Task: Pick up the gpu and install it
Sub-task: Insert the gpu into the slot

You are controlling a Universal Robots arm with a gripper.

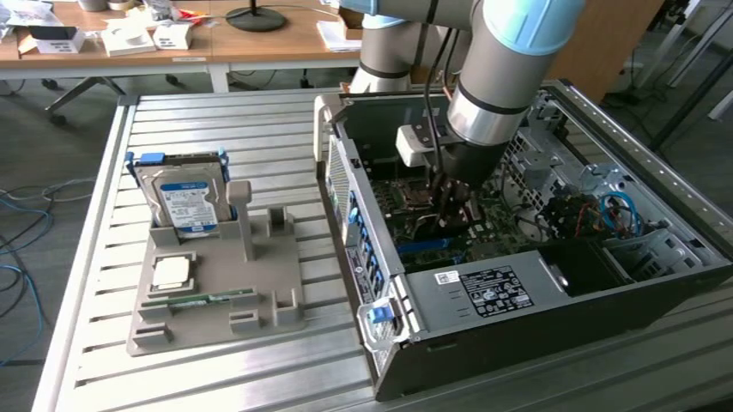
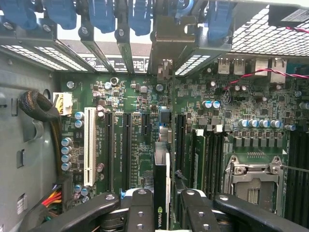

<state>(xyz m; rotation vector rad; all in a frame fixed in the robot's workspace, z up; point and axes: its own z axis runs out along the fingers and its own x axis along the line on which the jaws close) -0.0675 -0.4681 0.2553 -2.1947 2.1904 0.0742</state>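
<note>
The gpu [image 2: 161, 186] stands edge-on between the jaws, which are closed partway and clamp it from both sides. It sits close over the motherboard [image 2: 130, 96] and parallel to its long slots [image 2: 110, 145] — whether it touches cannot be told. The arm [image 1: 504, 77] reaches into the open case [image 1: 493, 292] on the worktop [image 1: 218, 129].
</note>
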